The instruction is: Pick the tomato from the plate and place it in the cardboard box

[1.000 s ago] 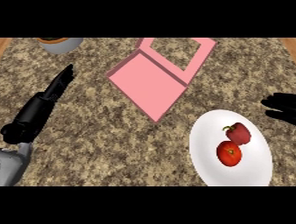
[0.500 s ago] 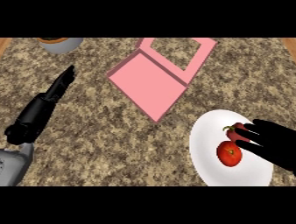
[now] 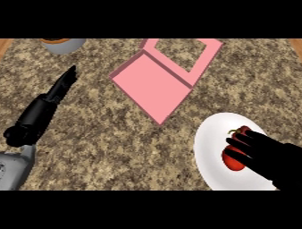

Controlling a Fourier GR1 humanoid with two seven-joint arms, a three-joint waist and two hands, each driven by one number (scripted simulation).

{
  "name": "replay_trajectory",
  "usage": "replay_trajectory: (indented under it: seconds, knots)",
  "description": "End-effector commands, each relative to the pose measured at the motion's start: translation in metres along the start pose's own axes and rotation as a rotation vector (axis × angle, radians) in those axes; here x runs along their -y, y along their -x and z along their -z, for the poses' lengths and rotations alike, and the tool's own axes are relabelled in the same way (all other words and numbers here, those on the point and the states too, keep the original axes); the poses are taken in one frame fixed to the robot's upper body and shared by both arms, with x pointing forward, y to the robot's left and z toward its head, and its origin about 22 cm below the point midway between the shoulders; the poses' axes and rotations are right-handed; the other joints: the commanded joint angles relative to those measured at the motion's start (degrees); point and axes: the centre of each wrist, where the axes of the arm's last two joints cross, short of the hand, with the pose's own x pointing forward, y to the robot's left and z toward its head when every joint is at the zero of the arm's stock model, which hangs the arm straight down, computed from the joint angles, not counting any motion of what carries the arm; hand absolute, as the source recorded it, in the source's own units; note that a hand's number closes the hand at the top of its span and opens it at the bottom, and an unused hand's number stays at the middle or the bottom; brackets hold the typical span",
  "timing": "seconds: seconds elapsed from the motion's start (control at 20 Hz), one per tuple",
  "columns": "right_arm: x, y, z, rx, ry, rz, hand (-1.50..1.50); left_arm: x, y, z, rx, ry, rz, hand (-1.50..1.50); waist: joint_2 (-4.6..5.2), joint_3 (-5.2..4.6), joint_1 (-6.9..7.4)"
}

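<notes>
Right hand over tomato on plate, pink box beyond

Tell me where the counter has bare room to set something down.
Bare counter lies between the left robot hand and the pink box, and along the front between the left forearm and the plate. It is crowded at the plate, where the right robot hand covers the tomato.

A speckled brown stone counter is seen. A pink box is laid open near the far edge, a grey bowl at the far left corner, a white plate by the near right corner.
</notes>
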Motion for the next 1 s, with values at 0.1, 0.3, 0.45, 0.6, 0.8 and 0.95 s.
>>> replay_trajectory:
  seconds: [0.1,0.3,0.45,0.6,0.8,0.95]
  knots:
    - [-0.005,-0.023,0.000,-0.043,0.036,-0.029,-1.50,-0.005,0.001,-0.019,0.005,-0.005,0.007,0.00,-0.07,0.00,-0.04]
    - [-0.009,-0.023,0.021,-0.030,0.030,-0.043,-1.50,0.004,0.009,0.014,-0.015,0.001,-0.014,0.00,0.09,-0.01,-0.15]
    - [-0.036,0.001,0.036,-0.066,0.001,-0.052,-1.50,0.008,-0.017,0.004,0.007,-0.005,0.008,0.00,0.03,0.04,0.27]
    - [-0.043,0.007,0.042,-0.085,-0.009,-0.086,-1.50,0.010,0.018,-0.011,-0.011,0.000,-0.002,0.00,0.08,0.01,0.17]
    - [-0.026,0.005,0.040,-0.112,-0.004,-0.089,-1.50,-0.006,0.014,-0.006,-0.015,0.003,0.003,0.00,0.04,0.00,0.00]
    - [-0.051,0.014,0.054,-0.077,-0.002,-0.065,-1.50,-0.005,0.010,0.005,-0.019,0.003,-0.017,0.00,0.07,0.01,-0.02]
